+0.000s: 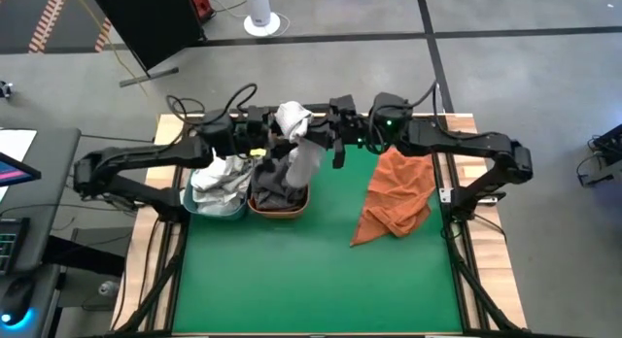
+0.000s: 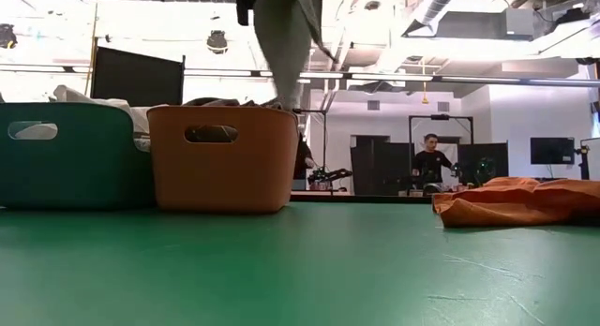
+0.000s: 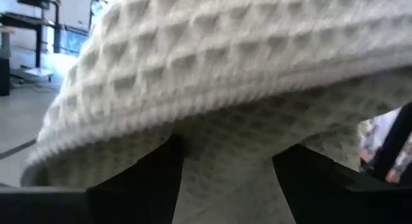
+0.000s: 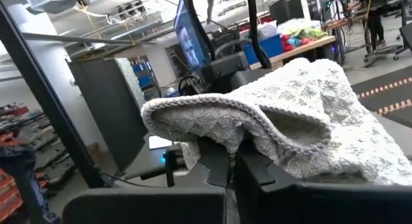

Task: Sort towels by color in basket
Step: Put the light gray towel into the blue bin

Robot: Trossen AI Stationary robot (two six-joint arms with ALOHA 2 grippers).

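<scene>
The green table (image 1: 292,280) holds a rust orange towel (image 1: 397,194) spread at three o'clock from centre, well apart from the two bins at ten o'clock. The teal basket (image 1: 216,207) carries white cloth; the orange basket (image 1: 282,204) beside it carries dark grey cloth. A pale waffle towel (image 1: 294,144) hangs above the orange basket. The left gripper (image 3: 222,179) is part open around it; the right gripper (image 4: 222,163) pinches its fold. Placing it well probably means carrying it fully over the teal basket before letting go, so no hanging end drags across the dark pile.
</scene>
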